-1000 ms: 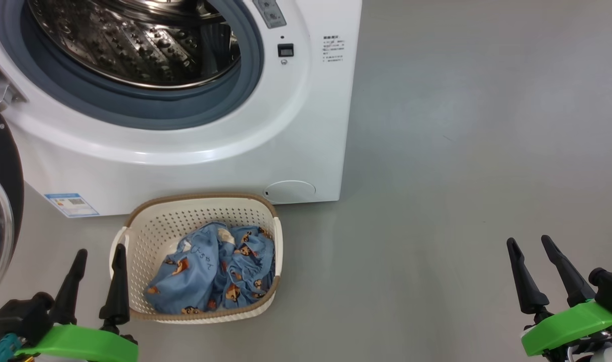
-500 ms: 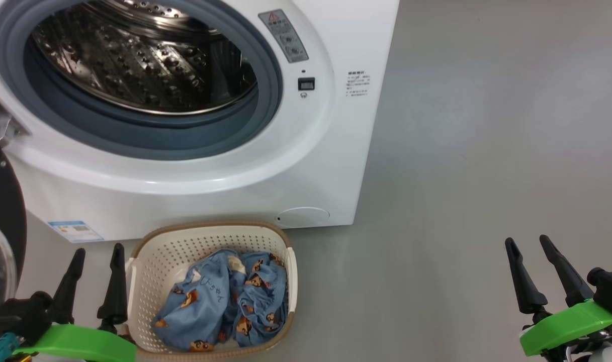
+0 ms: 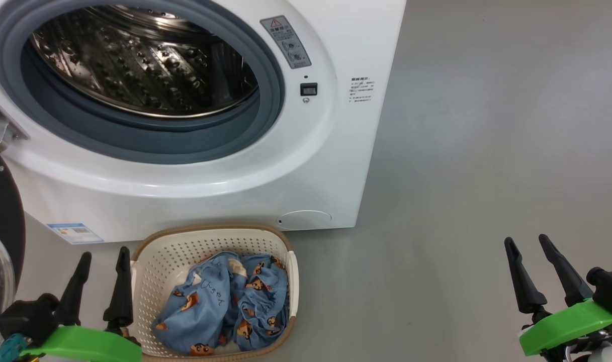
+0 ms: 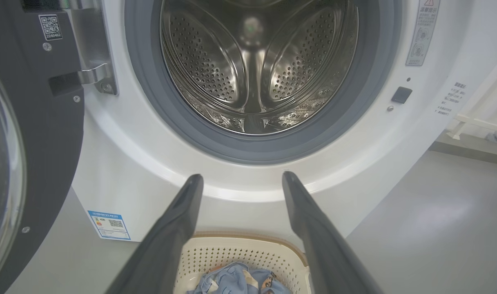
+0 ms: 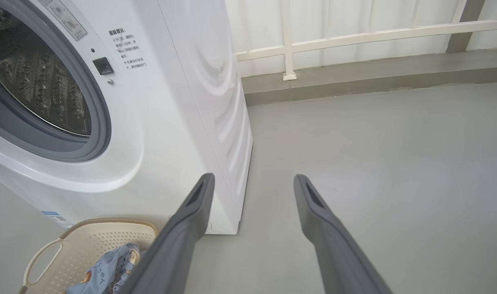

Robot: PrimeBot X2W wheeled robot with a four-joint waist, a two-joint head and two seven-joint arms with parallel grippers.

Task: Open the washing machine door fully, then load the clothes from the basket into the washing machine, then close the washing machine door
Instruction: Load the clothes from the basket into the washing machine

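Head view has shifted within the last second: the washing machine (image 3: 311, 166) and basket (image 3: 210, 229) sit lower in frame, so the camera moved, not the things. Door (image 3: 3, 216) hangs swung out at 9 o'clock. Clothes (image 3: 220, 306) lie heaped in the basket, at the washer's 6 o'clock. Left gripper (image 3: 104, 251) spread wide, empty, just beside the basket's 9 o'clock edge. Right gripper (image 3: 526, 239) likewise spread, empty, well apart at 3 o'clock. Judged: door open, loading not begun.
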